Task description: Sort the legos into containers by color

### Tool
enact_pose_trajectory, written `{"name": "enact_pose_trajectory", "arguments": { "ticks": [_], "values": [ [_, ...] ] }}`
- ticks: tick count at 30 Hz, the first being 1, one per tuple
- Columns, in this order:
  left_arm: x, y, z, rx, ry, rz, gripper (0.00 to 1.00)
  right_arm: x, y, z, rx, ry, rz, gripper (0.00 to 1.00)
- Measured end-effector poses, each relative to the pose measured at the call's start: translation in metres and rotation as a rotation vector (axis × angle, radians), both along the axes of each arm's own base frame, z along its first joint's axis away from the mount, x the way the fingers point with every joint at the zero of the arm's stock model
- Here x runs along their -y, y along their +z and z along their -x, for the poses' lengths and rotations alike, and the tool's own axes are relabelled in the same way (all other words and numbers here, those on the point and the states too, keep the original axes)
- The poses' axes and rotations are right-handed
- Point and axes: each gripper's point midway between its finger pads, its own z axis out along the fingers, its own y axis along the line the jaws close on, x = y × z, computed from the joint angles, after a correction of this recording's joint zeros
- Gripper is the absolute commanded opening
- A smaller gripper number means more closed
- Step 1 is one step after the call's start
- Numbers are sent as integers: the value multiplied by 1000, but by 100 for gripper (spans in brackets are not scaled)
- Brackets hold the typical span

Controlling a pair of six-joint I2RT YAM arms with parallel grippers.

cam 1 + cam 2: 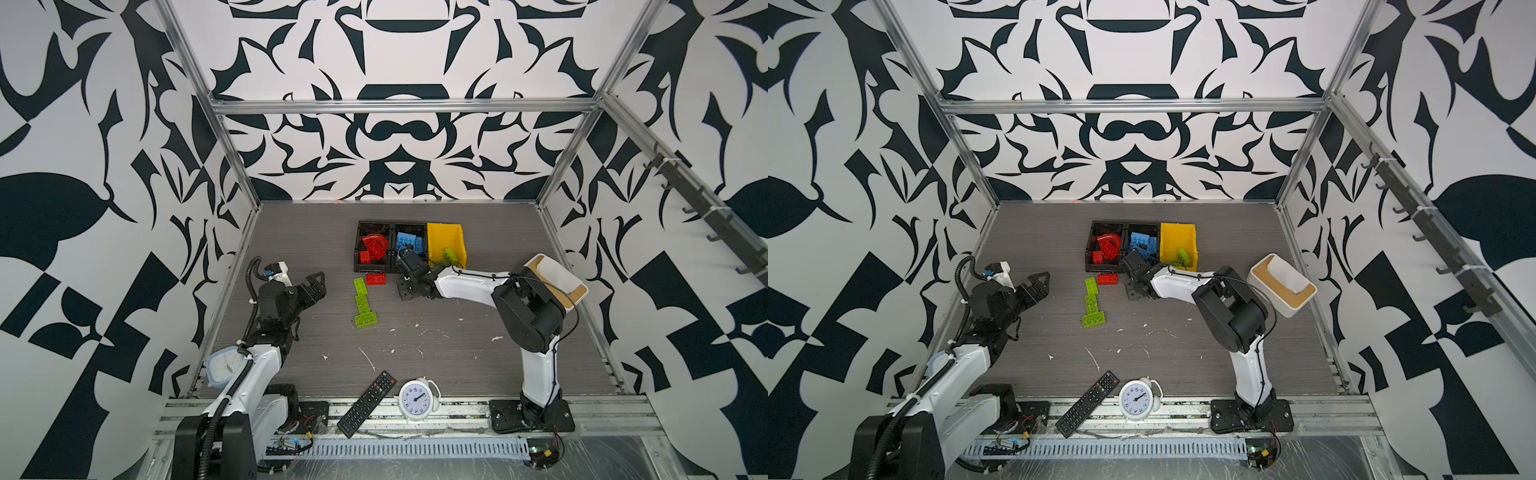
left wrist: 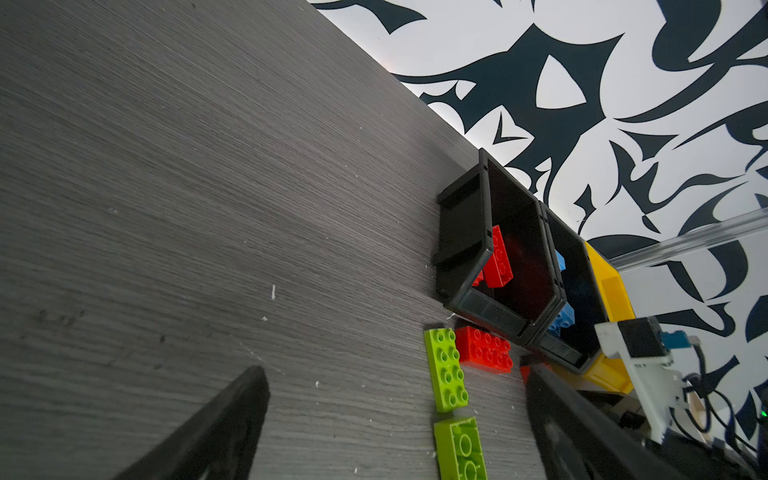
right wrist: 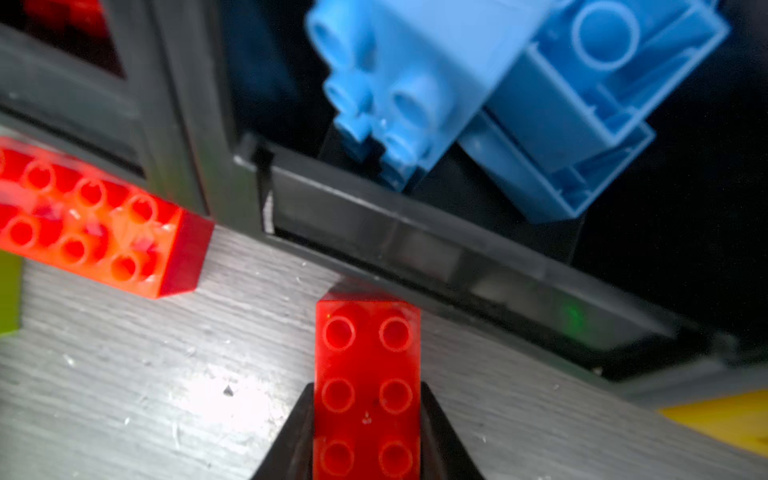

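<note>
Red brick (image 3: 368, 332) nipped in R pincer (image 3: 368, 388), L pincer (image 2: 395, 370) agape, empty; scuffed grey tabletop (image 2: 208, 208).

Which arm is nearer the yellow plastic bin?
Right. Right fingers, gripping a red studded brick, sit by the black bin adjoining the yellow bin; left fingers are left of lime bricks.

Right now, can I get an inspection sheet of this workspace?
Surface: grey table, white flecks scattered.
Job's things: red legos in left black bin, blue legos in middle black bin, green lego in yellow bin; three loose green legos, one loose red lego on table.
Clutter: remote, white alarm clock, pale blue clock, white box.
Grippers: right gripper shut on red brick by middle black bin; left gripper open, empty.
Cables: black cable along right arm; corrugated hose on left arm.
Surroundings: patterned walls, aluminium frame.
</note>
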Motion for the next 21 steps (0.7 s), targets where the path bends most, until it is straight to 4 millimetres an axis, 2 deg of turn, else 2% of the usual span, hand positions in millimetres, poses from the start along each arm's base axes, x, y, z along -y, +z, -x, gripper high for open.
{"name": "enact_pose_trajectory", "arguments": {
  "ticks": [5,9,16,21],
  "values": [
    [0,0,0,0,0,0,99,2,1,12,-8,16,2,26],
    [0,0,0,-1,0,0,99,-7,8,26,-11,56,-19,24],
    [0,0,0,-1,0,0,99,-33,61,34,79,124,-125,21],
    [0,0,0,-1,0,0,99,-55,91,11,166,138,-186,21]
  ]
}}
